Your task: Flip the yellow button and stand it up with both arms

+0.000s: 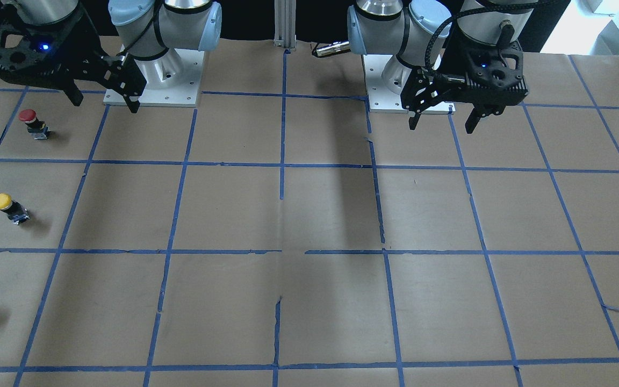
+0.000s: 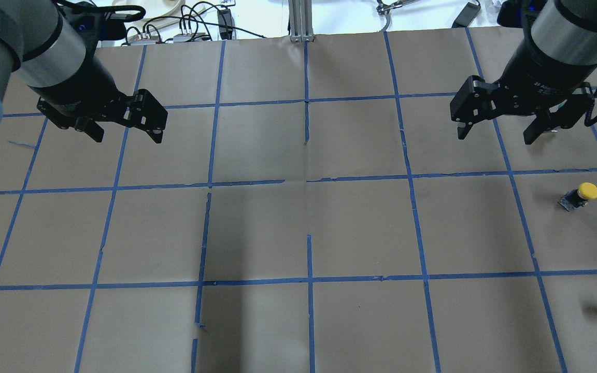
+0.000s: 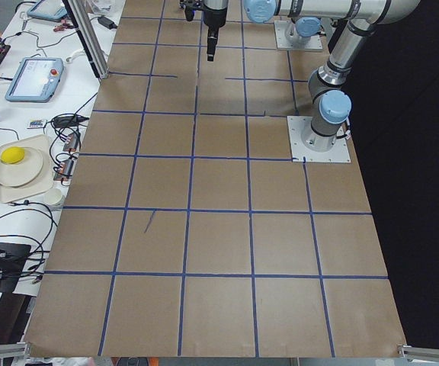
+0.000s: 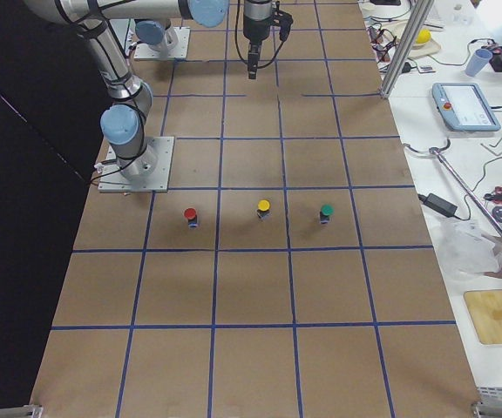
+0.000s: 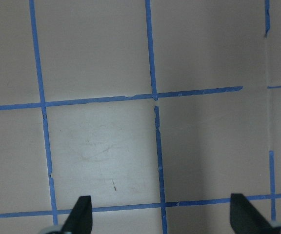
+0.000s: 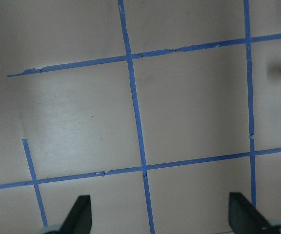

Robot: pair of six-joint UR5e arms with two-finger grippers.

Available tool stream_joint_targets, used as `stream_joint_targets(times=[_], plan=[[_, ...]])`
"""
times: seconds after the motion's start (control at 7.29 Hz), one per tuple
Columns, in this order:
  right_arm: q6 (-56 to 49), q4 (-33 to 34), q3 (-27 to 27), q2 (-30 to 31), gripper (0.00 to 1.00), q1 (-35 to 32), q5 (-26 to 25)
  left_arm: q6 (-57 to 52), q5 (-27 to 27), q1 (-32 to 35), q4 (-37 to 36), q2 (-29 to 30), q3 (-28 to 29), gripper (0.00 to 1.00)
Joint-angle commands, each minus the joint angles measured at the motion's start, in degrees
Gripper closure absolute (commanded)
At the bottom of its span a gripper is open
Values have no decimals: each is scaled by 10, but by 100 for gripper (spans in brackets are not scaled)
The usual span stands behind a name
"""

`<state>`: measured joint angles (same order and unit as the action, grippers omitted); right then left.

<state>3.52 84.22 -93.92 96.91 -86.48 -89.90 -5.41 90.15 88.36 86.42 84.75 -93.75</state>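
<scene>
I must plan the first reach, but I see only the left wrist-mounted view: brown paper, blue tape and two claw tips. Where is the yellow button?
Observer: The yellow button sits far out on the robot's right side, much nearer the right claw than the left claw.
Operator: Does it lie or stand?
Observer: In the exterior right view it seems to stand on its body, cap on top.
Operator: Is anything beside it?
Observer: A red button and a green-capped button flank it in one row. None of them touch.
</scene>
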Motion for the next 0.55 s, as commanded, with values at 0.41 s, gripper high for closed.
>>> stream_joint_targets(times=[0.41], plan=[[7,2,0,5,0,-10,6,5,0,5,2,12,7,0]])
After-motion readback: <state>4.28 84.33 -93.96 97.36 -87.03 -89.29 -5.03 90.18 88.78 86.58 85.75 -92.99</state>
